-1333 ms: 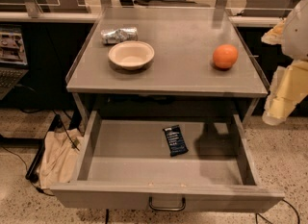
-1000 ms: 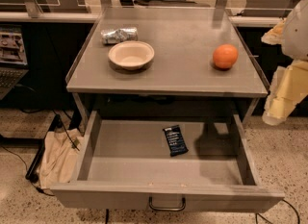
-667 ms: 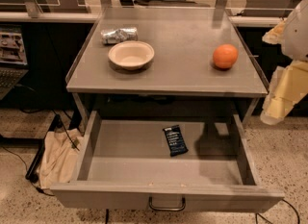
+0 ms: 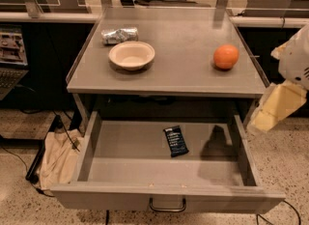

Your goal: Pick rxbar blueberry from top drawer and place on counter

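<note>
The rxbar blueberry [image 4: 175, 141], a small dark navy bar with white lettering, lies flat on the floor of the open top drawer [image 4: 120, 161], a little right of its middle. The drawer is pulled out below the counter [image 4: 183, 60], with its dark pull handle [image 4: 167, 205] at the front. My gripper [image 4: 274, 109], a cream-coloured part under the white arm, hangs at the right edge of the view. It is beside the drawer's right side, above and to the right of the bar, and it is not touching the bar.
On the counter stand a cream bowl [image 4: 131, 55], a crumpled silver foil packet [image 4: 119, 35] behind it, and an orange [image 4: 226, 56] at the right. A beige cloth bag [image 4: 58, 159] lies on the floor left of the drawer. The arm casts a shadow [image 4: 216, 144] in the drawer's right part.
</note>
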### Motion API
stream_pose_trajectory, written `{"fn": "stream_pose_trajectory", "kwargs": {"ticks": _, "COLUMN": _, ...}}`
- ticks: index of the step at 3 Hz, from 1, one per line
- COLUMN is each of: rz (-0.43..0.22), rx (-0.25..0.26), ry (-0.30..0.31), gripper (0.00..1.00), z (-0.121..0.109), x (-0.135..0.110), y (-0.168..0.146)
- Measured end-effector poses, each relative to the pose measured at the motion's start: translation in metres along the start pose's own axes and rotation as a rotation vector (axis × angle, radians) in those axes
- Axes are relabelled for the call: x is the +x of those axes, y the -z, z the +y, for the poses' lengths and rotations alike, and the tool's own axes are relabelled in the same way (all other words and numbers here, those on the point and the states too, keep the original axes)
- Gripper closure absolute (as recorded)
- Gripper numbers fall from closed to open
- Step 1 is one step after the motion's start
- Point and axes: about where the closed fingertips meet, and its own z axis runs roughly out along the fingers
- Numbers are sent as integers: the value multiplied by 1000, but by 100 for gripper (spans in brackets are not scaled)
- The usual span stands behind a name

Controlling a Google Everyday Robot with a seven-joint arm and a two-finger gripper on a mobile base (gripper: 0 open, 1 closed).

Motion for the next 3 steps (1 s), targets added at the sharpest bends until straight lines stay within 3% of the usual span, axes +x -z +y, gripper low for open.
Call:
{"fn": "stream_pose_trajectory", "kwargs": {"ticks": 1, "rz": -13, "rx": -68, "ry": -57, "gripper": 0, "z": 10, "x": 7, "y": -26}}
{"fn": "stream_pose_trajectory", "kwargs": {"ticks": 2, "rz": -81, "rx": -215, "ry": -6, "gripper": 0, "z": 23, "x": 6, "y": -52}}
{"fn": "stream_pose_trajectory", "kwargs": {"ticks": 3, "rz": -73, "rx": -194, "ry": -3, "gripper": 0, "z": 22, "x": 6, "y": -48}}
